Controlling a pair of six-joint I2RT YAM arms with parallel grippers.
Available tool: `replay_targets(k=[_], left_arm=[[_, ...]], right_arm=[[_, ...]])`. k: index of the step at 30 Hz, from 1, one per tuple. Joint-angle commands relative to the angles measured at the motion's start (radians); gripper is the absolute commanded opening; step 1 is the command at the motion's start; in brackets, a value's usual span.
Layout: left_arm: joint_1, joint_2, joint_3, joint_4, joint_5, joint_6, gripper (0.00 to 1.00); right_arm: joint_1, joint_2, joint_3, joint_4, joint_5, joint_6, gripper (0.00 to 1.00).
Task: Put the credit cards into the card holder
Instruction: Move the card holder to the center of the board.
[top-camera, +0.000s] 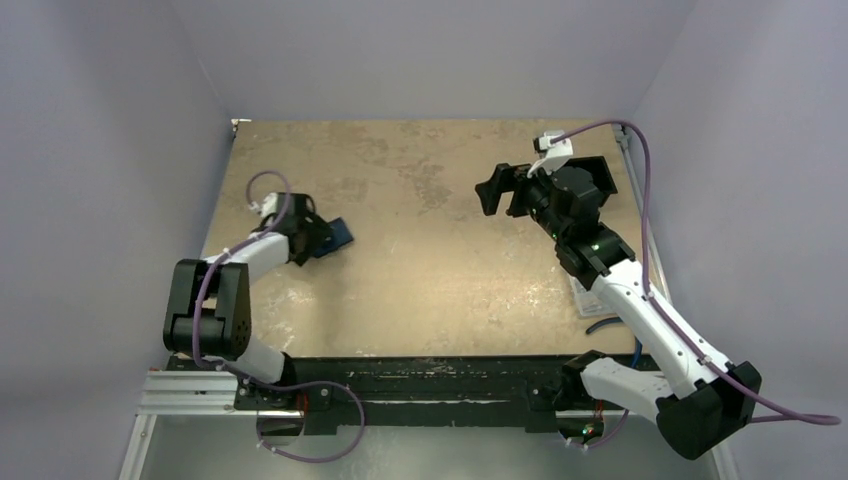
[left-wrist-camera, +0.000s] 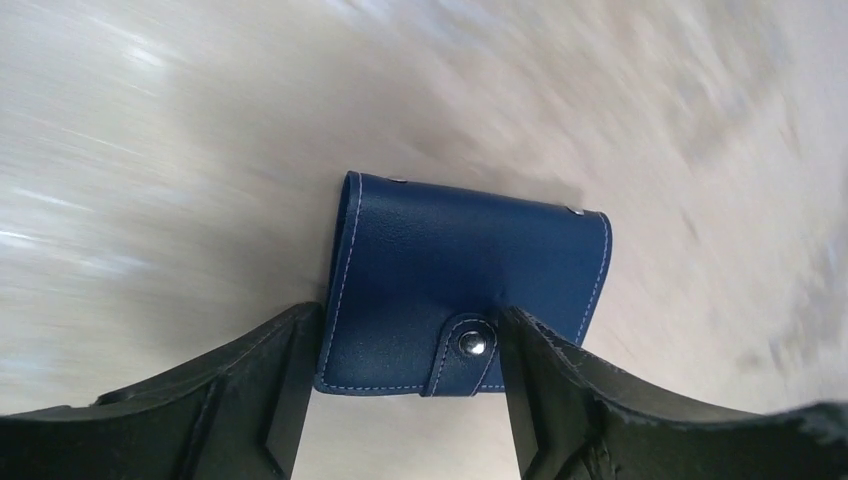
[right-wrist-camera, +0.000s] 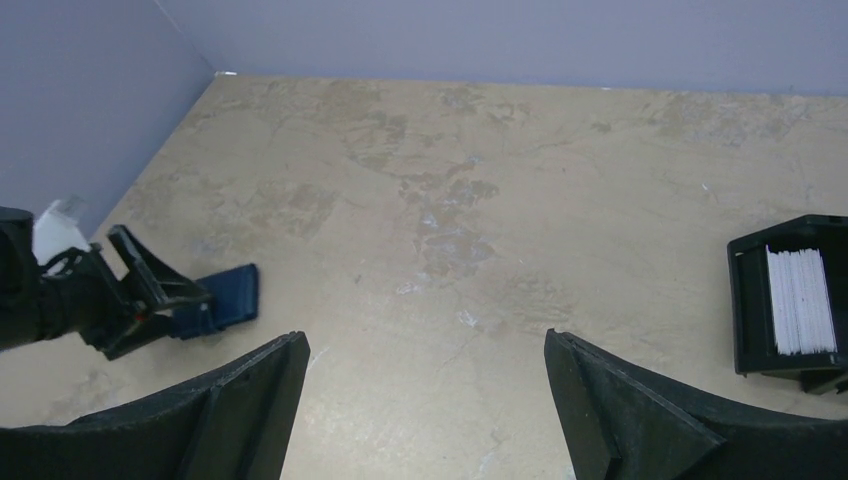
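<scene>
Card holder (left-wrist-camera: 470, 260) lies shut between spread jaws of left claw (left-wrist-camera: 410, 315); right claw (right-wrist-camera: 425, 338) gapes empty near black box (right-wrist-camera: 748, 300).

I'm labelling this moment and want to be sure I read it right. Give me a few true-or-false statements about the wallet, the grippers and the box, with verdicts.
1. The card holder lies folded with its snap tab fastened. True.
2. The right gripper holds a card. False: it is open and empty.
3. The left gripper has one finger on each side of the card holder. True.
4. The black box is empty. False: a stack of white cards stands in it.
</scene>
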Motion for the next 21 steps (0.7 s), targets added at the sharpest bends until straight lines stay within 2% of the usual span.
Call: replay_targets(k=[1,5,8,12,14,15,17,19,21], left_arm=[[-0.252,0.119,-0.073,-0.045,0.085,-0.147,0.67],[-0.467,0.170,-0.019,-0.018,0.071,-0.235,0.67],[-0.578,0.182,0.056,-0.049,0.062,-0.229,0.70],[-0.610,0.069,0.091,-0.059,0.043,-0.144,0.77],[-0.609,-0.012,0.093,-0.058,0.030,-0.076,0.84],[-0.608,-0.051,0.100,-0.060,0.027,-0.026,0.91],[-0.600,-0.115,0.122,-0.065,0.041,0.110,0.93],[-0.594,-0.160,0.162,-0.080,0.025,0.271,0.93],[-0.581,-0.158,0.245,-0.116,0.010,0.419,0.92]], right_arm=[[0.003,0.023,-0.027,0.013,-0.027,0.014,0.99],[0.003,0.069,-0.069,-0.004,-0.076,0.031,0.99],[0.003,0.101,-0.117,0.011,-0.159,0.063,0.99],[0.002,0.142,-0.200,0.091,-0.310,0.153,0.99],[0.001,0.165,-0.227,0.120,-0.343,0.183,0.99],[0.000,0.176,-0.238,0.129,-0.359,0.202,0.99],[-0.015,0.206,-0.244,0.131,-0.382,0.243,0.99],[-0.047,0.250,-0.249,0.176,-0.466,0.298,0.89],[-0.076,0.314,-0.255,0.222,-0.555,0.381,0.73]])
